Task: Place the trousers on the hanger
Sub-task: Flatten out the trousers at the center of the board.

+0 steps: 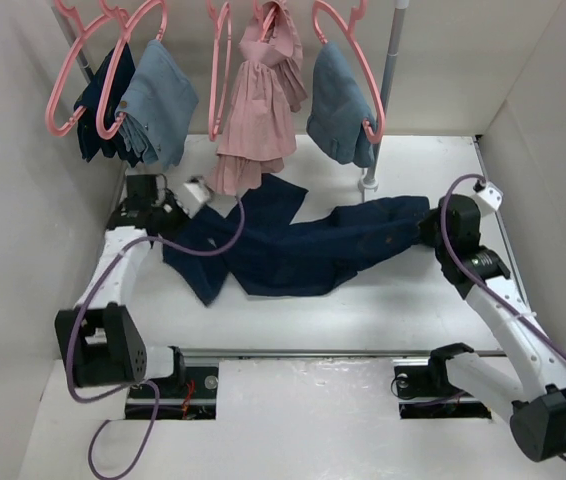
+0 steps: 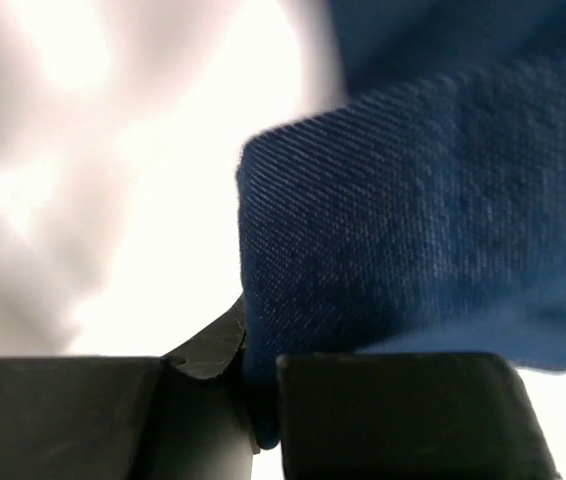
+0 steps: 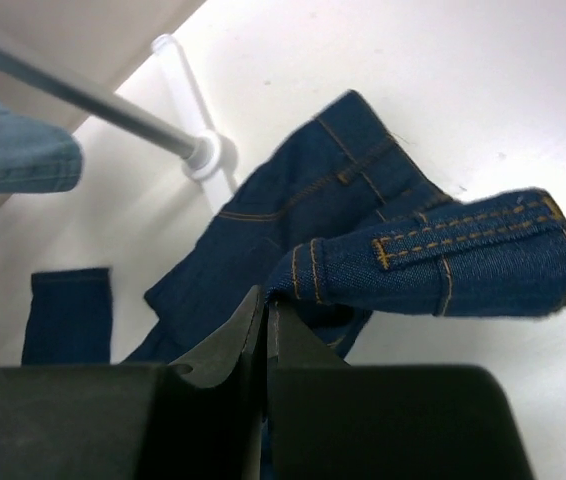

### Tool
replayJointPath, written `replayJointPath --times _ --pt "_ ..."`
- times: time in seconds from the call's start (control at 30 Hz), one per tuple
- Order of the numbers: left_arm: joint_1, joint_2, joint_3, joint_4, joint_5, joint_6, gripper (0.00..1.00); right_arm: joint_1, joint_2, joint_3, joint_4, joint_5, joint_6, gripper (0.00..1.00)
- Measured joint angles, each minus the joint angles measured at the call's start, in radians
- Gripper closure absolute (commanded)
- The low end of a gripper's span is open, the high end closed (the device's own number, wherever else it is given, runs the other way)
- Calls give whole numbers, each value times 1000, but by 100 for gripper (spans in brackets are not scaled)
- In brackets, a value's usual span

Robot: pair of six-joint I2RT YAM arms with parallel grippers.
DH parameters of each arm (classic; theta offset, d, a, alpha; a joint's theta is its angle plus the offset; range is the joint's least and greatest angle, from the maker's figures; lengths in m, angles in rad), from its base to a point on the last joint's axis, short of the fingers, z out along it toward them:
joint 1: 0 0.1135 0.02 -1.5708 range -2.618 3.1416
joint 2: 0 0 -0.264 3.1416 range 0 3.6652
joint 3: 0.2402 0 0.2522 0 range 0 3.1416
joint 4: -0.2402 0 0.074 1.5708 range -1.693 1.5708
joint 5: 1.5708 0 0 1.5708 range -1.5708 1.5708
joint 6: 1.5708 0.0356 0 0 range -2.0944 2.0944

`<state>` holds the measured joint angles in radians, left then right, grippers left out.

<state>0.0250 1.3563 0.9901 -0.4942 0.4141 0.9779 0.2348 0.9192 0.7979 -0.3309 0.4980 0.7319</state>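
Observation:
The dark navy trousers [image 1: 303, 245] lie spread across the white table, waist to the right, legs to the left. My left gripper [image 1: 168, 222] is shut on a leg end of the trousers [image 2: 413, 220] at the left. My right gripper [image 1: 431, 228] is shut on the waistband with its orange stitching [image 3: 433, 265] at the right. Several pink hangers hang on the rail at the back; one empty hanger [image 1: 221, 70] hangs near the middle.
On the rail hang a dark garment [image 1: 103, 100], a light blue denim garment [image 1: 158, 100], a pink pleated dress [image 1: 258, 105] and another denim garment [image 1: 338, 105]. The rail's pole [image 1: 388, 90] stands on a white foot [image 1: 370, 183]; it shows in the right wrist view [image 3: 203, 155]. White walls close both sides.

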Motion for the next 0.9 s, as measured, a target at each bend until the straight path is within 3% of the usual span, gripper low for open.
replayJointPath --times 0.17,0.2,0.23,0.27,0.33,0.37,0.5,0.67,0.73,0.77,0.8,0.87,0.9 --pt "55 -236 9 245 -150 -177 99 0 61 45 68 -76 -60 100" --pt "44 -302 -23 311 -173 -206 90 0 64 48 80 -87 -67 100" --pt "34 -362 -61 347 -187 -223 71 0 69 50 88 -94 -72 100" --pt "26 -421 -116 373 -192 -242 61 0 74 51 95 -100 -78 100" --pt "13 -532 -232 368 -191 -285 38 0 85 52 105 -114 -85 100" --pt "9 -566 -285 332 -183 -305 22 0 90 52 107 -120 -89 100" --pt "9 -617 -386 143 -135 -282 1 1 82 52 107 -136 -110 100" --pt "10 -799 -410 -18 -105 -187 4 -7 33 50 108 -135 -128 100" --pt "10 -852 -409 -10 -115 -188 15 -18 18 46 109 -136 -133 100" --pt "10 -852 -408 10 -128 -204 25 -26 14 42 112 -138 -134 100" --pt "10 -834 -406 38 -147 -229 27 -35 11 37 114 -141 -134 100" --pt "12 -740 -389 103 -208 -301 27 -58 11 25 115 -147 -132 100" --pt "18 -666 -373 132 -235 -338 21 -66 11 20 115 -153 -125 100"
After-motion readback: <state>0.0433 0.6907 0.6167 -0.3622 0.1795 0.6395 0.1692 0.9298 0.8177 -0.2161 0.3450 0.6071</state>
